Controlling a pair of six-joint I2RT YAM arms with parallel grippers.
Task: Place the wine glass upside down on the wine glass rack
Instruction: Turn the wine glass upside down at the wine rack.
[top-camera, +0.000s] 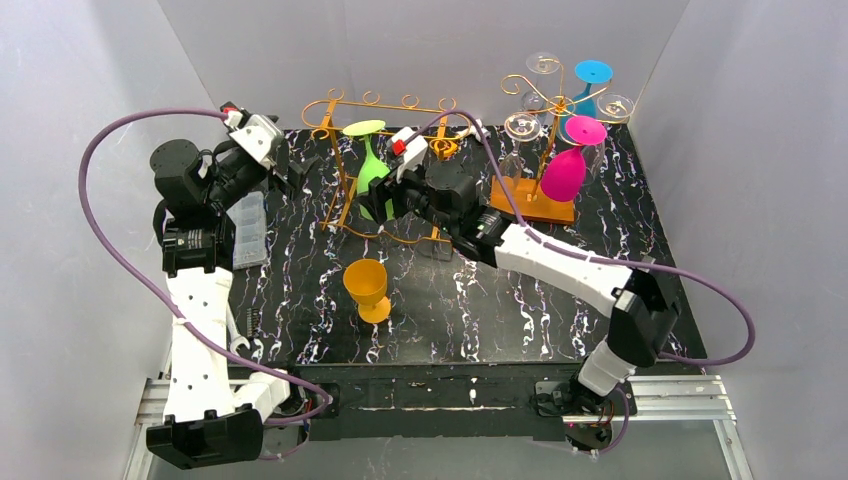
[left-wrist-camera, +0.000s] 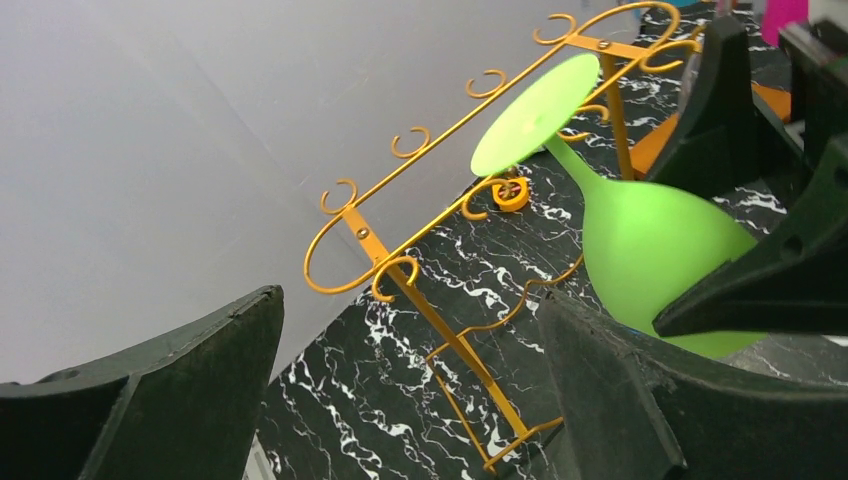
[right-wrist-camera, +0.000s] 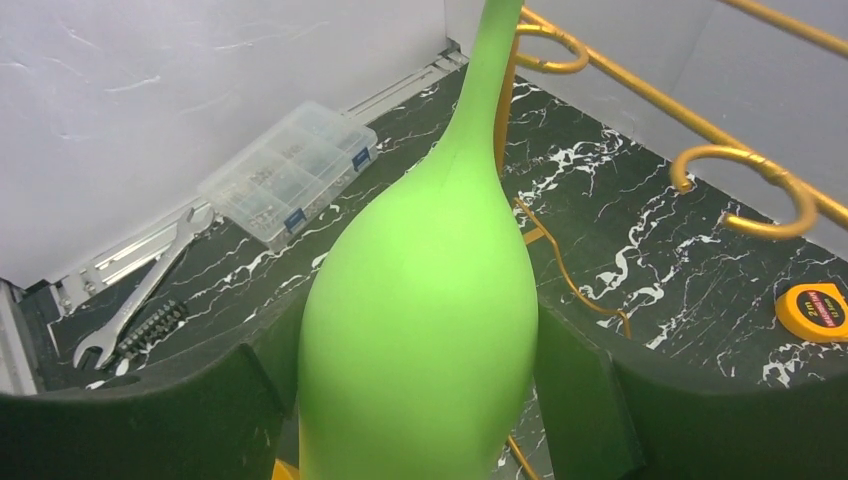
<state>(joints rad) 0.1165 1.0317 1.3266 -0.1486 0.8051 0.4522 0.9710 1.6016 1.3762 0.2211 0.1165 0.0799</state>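
Right end effector (right-wrist-camera: 420, 400) grasps green glass (right-wrist-camera: 420, 270) at rack (left-wrist-camera: 440, 335); left end effector (left-wrist-camera: 410, 390) released.

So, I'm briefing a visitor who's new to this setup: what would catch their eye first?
The bright green wine glass is held upside down at the gold rack at the back of the table, its bowl clasped by the right gripper. In front stands an orange goblet, upright; at the back right, a pink glass and a blue glass hang on a second rack.
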